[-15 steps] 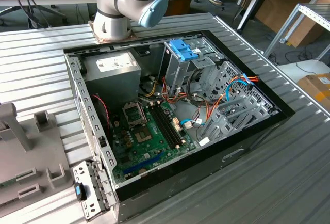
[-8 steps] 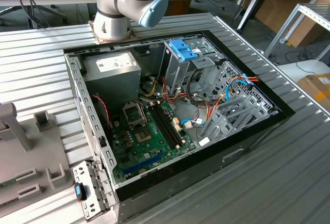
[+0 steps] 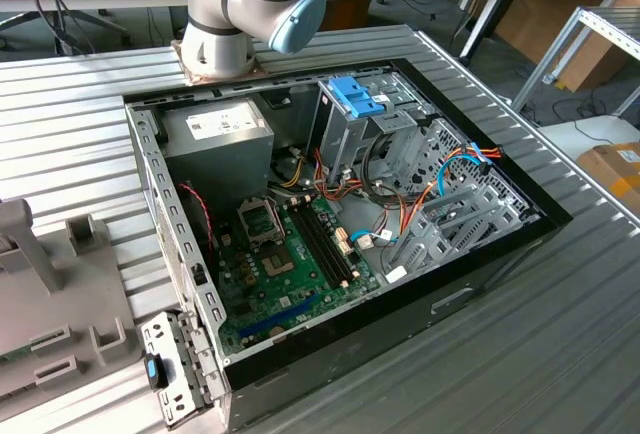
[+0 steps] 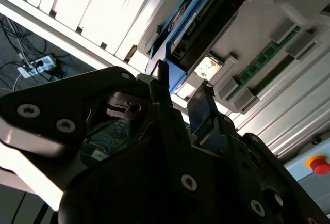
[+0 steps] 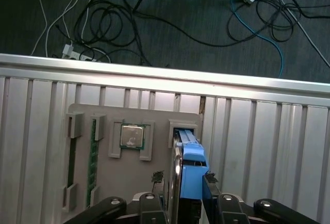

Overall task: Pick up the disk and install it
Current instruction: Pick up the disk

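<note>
Down on the grey holder tray (image 5: 160, 122), the disk (image 5: 190, 157) stands on edge in its slot, long axis running away from the gripper (image 5: 183, 179) toward the surface (image 5: 258, 131) edge. Gripper's open, straddling its near end. Processor chip (image 5: 132, 136) and memory stick (image 5: 93, 154) sit just beside.

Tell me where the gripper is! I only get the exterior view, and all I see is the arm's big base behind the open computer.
Observer: In the first wrist view the gripper is right at the disk.
Operator: Is the disk lying flat?
Observer: No, it stands on edge in a slot of the grey tray.
Operator: Is anything else in that tray?
Observer: Yes, a square chip sits in its own pocket beside the disk's slot.
</note>
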Robot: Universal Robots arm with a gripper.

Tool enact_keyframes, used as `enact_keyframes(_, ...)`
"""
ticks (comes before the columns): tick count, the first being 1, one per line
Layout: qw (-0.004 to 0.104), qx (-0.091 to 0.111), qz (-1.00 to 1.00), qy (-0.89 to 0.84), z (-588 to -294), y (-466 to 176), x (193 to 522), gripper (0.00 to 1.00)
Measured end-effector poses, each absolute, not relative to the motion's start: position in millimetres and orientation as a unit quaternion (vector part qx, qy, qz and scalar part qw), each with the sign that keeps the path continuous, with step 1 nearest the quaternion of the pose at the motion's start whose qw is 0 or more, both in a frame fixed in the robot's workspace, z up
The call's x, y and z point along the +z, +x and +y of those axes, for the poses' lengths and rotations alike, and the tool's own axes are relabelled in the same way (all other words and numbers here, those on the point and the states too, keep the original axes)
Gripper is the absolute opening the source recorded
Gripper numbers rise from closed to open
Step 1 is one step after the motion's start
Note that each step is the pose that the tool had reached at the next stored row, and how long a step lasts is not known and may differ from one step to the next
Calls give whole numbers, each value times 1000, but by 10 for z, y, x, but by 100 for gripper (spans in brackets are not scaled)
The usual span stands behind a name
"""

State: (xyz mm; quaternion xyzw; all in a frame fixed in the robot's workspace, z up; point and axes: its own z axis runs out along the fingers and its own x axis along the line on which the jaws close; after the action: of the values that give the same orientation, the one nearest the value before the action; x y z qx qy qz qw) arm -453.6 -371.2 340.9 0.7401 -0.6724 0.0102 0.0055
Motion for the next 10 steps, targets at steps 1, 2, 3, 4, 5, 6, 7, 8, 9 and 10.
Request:
enact_keyframes(1, 6, 10, -672, 740, -3712, -4536, 3408, 42)
enact_keyframes(2, 6, 10, -672, 740, -3712, -4536, 3406, 42)
enact_keyframes(3, 6, 10, -672, 740, -3712, -4536, 3404, 42)
enact_keyframes(4, 6, 10, -672, 740, -3712, -4536, 3403, 42)
enact_keyframes(5, 6, 10, -672, 740, -3713, -4536, 3401, 42)
enact_keyframes(6, 6, 10, -672, 740, -3712, -4536, 3398, 42)
enact_keyframes(7, 6, 10, -672, 740, -3713, -4536, 3397, 42)
enact_keyframes(8, 6, 10, -672, 740, -3712, -4536, 3396, 42)
enact_keyframes(9, 6, 10, -672, 740, -3712, -4536, 3396, 42)
enact_keyframes(10, 6, 10, -672, 740, -3712, -4536, 3396, 42)
